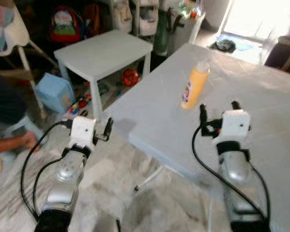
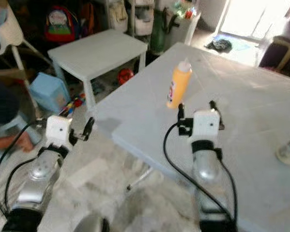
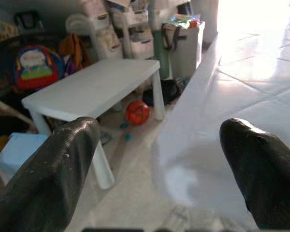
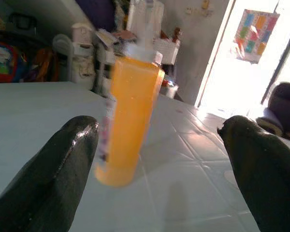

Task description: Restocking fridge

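I see the orange bottle [image 1: 195,85] standing upright on the pale tiled worktop [image 1: 261,111], back from the worktop's near corner. My right pincer [image 1: 218,107] hovers over the worktop just short of the bottle, fingers spread wide and empty; through the right wrist camera the bottle [image 4: 129,121] stands ahead between the two black fingers [image 4: 53,174], untouched. My left pincer [image 1: 94,121] hangs off the worktop's near corner, over the floor, well away from the bottle, its fingers also spread and holding nothing. Beyond the worktop's left edge from the bottle stands a small white table [image 1: 104,52], with a red ball [image 1: 130,77] on the floor beneath it and a light blue box [image 1: 54,92] further left. A person's hand [image 1: 24,140] shows low at the far left.
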Controlling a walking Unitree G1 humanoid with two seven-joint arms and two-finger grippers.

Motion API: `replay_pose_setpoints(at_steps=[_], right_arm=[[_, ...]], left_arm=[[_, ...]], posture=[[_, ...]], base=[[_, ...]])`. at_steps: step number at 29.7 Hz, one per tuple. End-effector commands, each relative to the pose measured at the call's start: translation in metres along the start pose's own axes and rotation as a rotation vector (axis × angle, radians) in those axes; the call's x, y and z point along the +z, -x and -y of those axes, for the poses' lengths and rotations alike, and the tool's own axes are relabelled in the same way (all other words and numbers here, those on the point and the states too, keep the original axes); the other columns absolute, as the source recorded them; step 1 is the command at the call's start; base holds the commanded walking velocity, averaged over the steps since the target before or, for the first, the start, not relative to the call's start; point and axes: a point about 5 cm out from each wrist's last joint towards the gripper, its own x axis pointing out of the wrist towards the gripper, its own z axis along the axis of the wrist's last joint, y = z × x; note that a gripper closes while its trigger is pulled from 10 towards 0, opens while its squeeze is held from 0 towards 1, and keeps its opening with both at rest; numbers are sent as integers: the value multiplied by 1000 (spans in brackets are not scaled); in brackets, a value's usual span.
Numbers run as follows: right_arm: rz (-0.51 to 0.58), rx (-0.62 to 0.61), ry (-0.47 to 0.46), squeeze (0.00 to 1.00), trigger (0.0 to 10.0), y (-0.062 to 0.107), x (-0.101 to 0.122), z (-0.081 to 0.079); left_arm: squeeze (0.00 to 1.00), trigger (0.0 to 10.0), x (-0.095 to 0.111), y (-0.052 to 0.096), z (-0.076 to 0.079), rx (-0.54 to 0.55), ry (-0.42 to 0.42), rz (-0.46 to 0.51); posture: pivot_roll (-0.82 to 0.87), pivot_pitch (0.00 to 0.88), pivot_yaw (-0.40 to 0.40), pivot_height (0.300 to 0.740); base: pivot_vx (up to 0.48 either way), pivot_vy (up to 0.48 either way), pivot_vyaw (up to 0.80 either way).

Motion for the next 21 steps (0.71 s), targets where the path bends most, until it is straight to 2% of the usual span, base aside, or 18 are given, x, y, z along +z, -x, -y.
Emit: replay_pose_setpoints(at_steps=[1, 6, 11, 21], right_arm=[[8, -17, 22, 0, 10000, -2, 1, 7], [26, -22, 41, 0, 10000, -9, 6, 8], [69, -25, 47, 0, 10000, -25, 19, 11], [73, 53, -24, 0, 10000, -56, 26, 4]], left_arm=[[0, 10000, 6, -4, 6, -17, 5, 23], [0, 10000, 8, -5, 6, -17, -11, 25], [0, 10000, 10, -5, 2, -16, -21, 28], [0, 10000, 12, 5, -7, -22, -65, 16]], posture=[[-81, 35, -36, 740], [-81, 52, -35, 740], [-81, 91, -33, 740], [-26, 150, -10, 740]], base=[[0, 0, 0], [0, 0, 0], [0, 0, 0], [0, 0, 0]])
